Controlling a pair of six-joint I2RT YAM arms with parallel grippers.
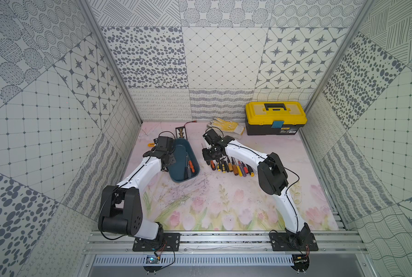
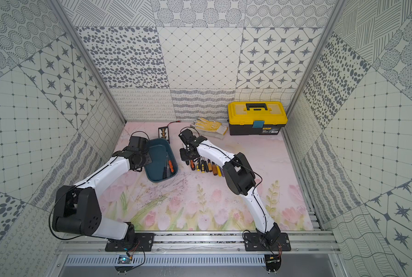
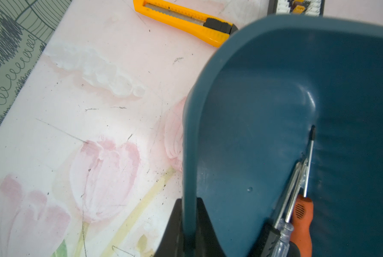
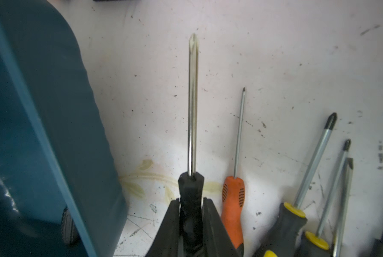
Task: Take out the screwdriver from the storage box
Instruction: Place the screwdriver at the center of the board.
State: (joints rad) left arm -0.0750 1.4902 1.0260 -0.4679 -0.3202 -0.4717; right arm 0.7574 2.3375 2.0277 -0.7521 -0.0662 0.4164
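1. Three leftover screwdrivers (image 1: 190, 166) in the storage box (image 1: 182, 153), bunched against one long wall, shafts side by side.
2. Left pincer (image 3: 188, 204) clamped on the box's rim, one finger inside the wall, one outside; steadying it, most likely. Flat on the bench (image 3: 97, 111), not tipped.
3. Right pincer (image 4: 191, 207) clamped on the black handle of the screwdriver (image 4: 192, 100), already out of the box, over the bench between the box wall and the row of screwdrivers (image 1: 233, 167) laid out there. Resting on the bench or just above: cannot tell.
4. Could end up on the orange handle (image 4: 233, 195) just beside, if set down without a nudge toward the box; likely to rock or slide off from there.
5. Could roll or bounce if let go while clear of the bench, with only the box wall or the row to stop it.
6. Could shove the row askew on opening, with so little room beside the pincer.
7. Could drag or tip the box if pulled away before unclamping, spilling the three inside.
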